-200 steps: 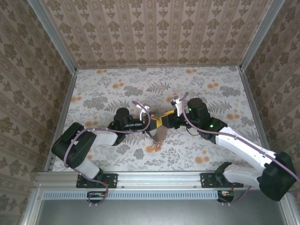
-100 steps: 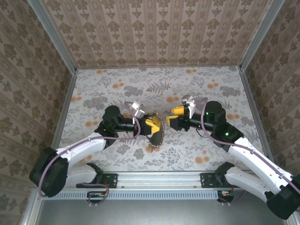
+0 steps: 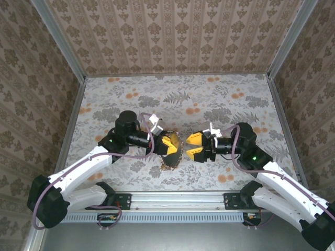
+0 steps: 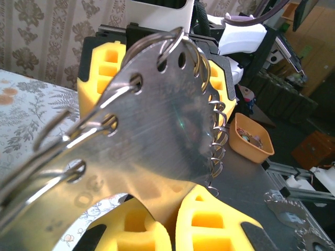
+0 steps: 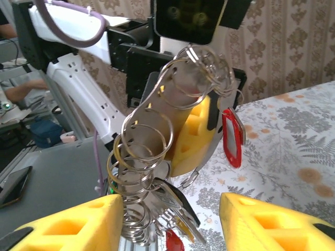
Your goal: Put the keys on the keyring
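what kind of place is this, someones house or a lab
Probably a lab robot cell, not a home: beige patterned wallpaper panels and a floral-print tabletop sit inside a bare aluminium frame, and an orange plastic bin sits on a dark workbench beyond.

Even bright light, soft shadows; sheen on keyring, near end blurred in left wrist view.

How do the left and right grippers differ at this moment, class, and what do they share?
The left gripper is shut on the keyring; the right gripper is open and holds nothing. The left gripper points toward the robot's right, the right gripper toward its left, so they face each other. Both are yellow-tipped.
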### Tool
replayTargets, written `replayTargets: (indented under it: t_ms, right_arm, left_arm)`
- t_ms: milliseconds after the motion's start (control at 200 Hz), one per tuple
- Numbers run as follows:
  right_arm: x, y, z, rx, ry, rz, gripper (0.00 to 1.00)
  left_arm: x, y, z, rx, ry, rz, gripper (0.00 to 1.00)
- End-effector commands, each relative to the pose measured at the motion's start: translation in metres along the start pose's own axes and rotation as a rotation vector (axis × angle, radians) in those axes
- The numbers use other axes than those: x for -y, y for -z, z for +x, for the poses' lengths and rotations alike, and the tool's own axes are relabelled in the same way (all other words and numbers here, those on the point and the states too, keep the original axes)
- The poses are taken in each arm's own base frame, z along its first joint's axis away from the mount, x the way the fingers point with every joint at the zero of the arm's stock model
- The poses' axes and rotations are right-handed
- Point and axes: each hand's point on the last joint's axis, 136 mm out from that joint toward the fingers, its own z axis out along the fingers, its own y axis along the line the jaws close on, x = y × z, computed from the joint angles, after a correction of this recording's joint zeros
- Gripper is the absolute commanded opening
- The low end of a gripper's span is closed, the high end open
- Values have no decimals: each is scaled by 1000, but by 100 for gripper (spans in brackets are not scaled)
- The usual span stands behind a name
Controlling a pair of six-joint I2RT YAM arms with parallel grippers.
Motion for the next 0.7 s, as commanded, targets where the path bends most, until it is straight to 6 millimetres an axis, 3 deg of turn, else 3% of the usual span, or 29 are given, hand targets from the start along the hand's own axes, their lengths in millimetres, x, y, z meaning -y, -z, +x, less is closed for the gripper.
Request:
replayTargets:
  t_ms: [0, 325, 695]
  right_arm:
    - [-16, -2, 3, 9, 60, -81, 52]
    - [-18, -8, 8, -6, 87, -95, 46]
    - [-26, -20, 5, -22, 124, -154, 43]
  left_arm:
    - [17, 1, -10, -15, -47, 77, 0]
    - [31, 3, -17, -25, -52, 136, 0]
    - [34, 3, -21, -26, -56, 145, 0]
